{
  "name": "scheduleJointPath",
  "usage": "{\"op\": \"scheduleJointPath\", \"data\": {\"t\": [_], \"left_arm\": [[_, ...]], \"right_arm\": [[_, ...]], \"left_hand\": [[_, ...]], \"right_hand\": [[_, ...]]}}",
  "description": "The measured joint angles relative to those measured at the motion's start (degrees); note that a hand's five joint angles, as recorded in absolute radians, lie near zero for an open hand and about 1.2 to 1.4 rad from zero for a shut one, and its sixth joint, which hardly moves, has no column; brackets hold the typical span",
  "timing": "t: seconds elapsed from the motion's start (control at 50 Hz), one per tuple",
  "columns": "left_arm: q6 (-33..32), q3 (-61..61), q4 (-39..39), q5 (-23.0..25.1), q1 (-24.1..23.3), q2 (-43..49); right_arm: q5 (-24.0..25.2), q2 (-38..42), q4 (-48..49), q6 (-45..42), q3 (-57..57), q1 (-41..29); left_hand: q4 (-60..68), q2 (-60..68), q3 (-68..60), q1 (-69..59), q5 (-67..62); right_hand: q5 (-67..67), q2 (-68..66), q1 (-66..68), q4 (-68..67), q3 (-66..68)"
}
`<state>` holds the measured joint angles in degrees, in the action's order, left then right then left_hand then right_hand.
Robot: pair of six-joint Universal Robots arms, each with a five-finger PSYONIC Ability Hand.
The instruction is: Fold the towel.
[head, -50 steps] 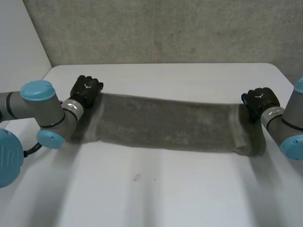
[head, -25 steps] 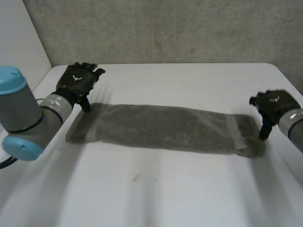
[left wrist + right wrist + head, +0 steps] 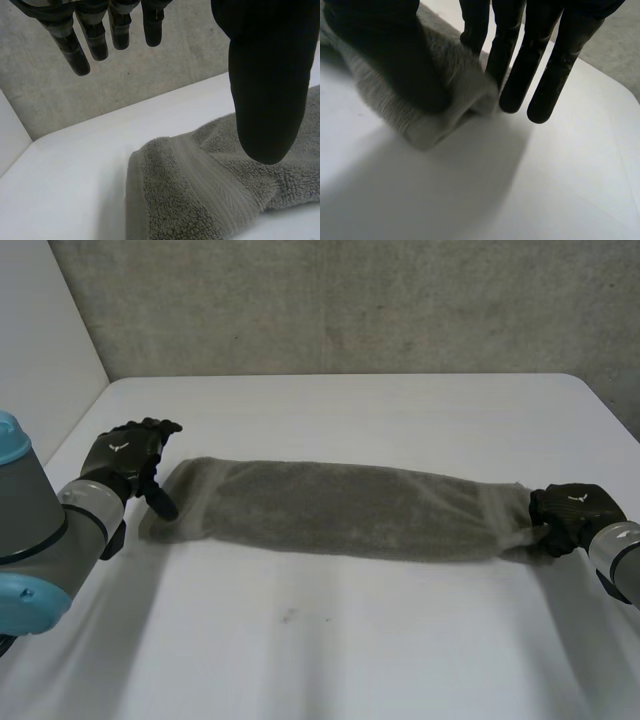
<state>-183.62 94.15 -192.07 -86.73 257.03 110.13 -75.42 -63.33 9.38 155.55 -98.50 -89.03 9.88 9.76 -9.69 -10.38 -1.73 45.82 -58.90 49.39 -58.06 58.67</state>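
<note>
The left hand (image 3: 125, 455) hangs just off the left end of the towel (image 3: 350, 510), fingers straight and spread, gripping nothing. In its wrist view the thumb (image 3: 265, 75) hovers over the banded end of the towel (image 3: 200, 200), which lies just beyond and under the palm, and I see no contact. The towel rests flat on the tabletop (image 3: 330, 650) as one long narrow strip. Its long axis runs straight across from one hand to the other, each short end pointing at a hand. At the right end, the right hand (image 3: 570, 512) has the cloth. Its wrist view shows the thumb (image 3: 385, 60) pressed on top of the bunched end (image 3: 445, 105) with straight fingers against the far side, a pinch as I read it. Each hand is nearest its own end, so the left has to close before any end-to-end fold
</note>
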Motion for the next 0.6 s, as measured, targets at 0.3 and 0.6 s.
{"op": "scheduleJointPath", "data": {"t": [0.3,0.6], "left_arm": [[-0.2,1.6,-2.2,0.2,-0.3,0.1],[-0.4,1.8,-2.5,0.2,-0.1,-0.3]], "right_arm": [[-0.5,0.6,0.3,-8.0,2.0,8.5],[-2.6,-3.2,0.4,-25.3,10.4,16.4]], "left_hand": [[0.0,-0.1,0.0,0.0,0.0],[-0.2,-0.2,0.1,0.1,0.0]], "right_hand": [[9.4,-8.2,5.5,-10.2,9.0],[9.9,-8.2,5.6,-10.4,9.3]]}}
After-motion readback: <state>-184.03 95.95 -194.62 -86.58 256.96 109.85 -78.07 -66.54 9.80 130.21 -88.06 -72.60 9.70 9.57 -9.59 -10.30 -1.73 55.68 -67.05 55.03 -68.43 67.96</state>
